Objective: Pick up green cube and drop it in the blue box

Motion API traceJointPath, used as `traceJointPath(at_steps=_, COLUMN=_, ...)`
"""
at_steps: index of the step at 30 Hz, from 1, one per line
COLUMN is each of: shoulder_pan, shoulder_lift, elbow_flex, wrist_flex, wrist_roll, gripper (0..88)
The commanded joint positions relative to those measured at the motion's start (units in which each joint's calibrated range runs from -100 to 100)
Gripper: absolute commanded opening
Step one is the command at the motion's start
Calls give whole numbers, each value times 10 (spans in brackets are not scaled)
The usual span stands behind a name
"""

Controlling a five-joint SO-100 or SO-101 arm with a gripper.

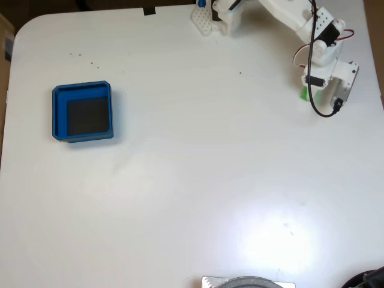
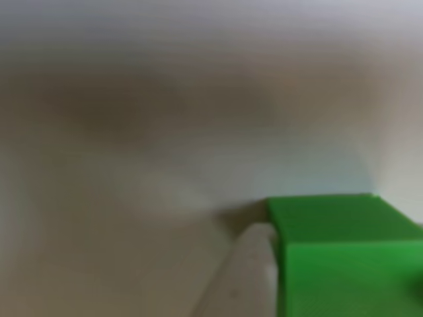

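The green cube point(image 1: 305, 94) lies at the table's far right in the fixed view, showing as a thin green sliver under the white arm. My gripper point(image 1: 310, 94) is lowered right over it, and the wrist hides its fingers. In the blurred other view the green cube point(image 2: 337, 254) fills the lower right, and one pale finger point(image 2: 241, 281) lies against its left face. No second finger shows there. The blue box point(image 1: 82, 112), with raised blue walls and a dark floor, sits far off at the left, empty.
The arm's white base point(image 1: 219, 15) stands at the top edge of the white table point(image 1: 192, 180). A grey round object point(image 1: 249, 282) pokes in at the bottom edge. Bare tabletop stretches between the cube and the box.
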Motion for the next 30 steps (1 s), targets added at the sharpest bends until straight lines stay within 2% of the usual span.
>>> traceJointPath(at_steps=1, shoulder_pan=0, shoulder_lift=-73, elbow_flex=-29, wrist_flex=49, wrist_roll=-1, gripper=40)
traceJointPath(at_steps=19, shoulder_pan=2, shoulder_lift=-221, elbow_flex=-26, wrist_flex=80, wrist_roll=-4, gripper=40)
traceJointPath(at_steps=30, shoulder_pan=2, shoulder_lift=-319, elbow_flex=-27, wrist_flex=80, wrist_roll=-123, gripper=40)
